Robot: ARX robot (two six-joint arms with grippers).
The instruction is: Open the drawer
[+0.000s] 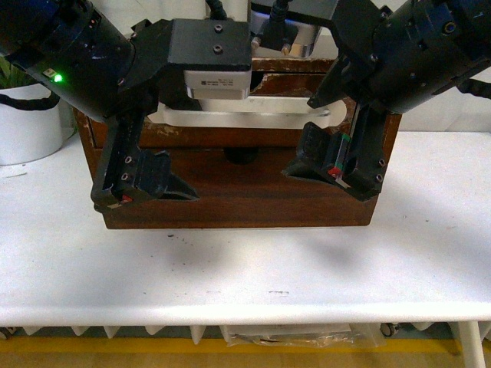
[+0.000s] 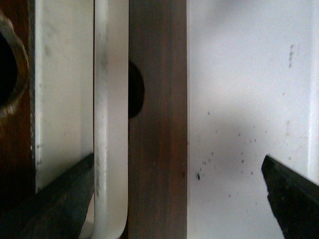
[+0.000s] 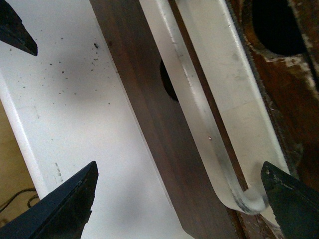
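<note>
Drawer (image 1: 192, 136): dark, scuffed front in a wooden chest (image 1: 238, 203) on the table (image 1: 253, 268), just behind both hands.
Handle (image 1: 253, 116): long white bar across the drawer front, above both hands' fingertips.
Left hand (image 1: 153, 197): spread wide and empty; one finger (image 2: 55, 204) lies close beside the bar.
Right hand (image 1: 326, 184): spread wide, gripping nothing; one finger (image 3: 289, 194) lies near the bar's bent end.

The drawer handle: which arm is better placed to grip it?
Probably right. Both grippers are open, but the right gripper hangs nearer the white handle, and its wrist view shows the handle's bent end beside one finger. The left gripper sits lower.
</note>
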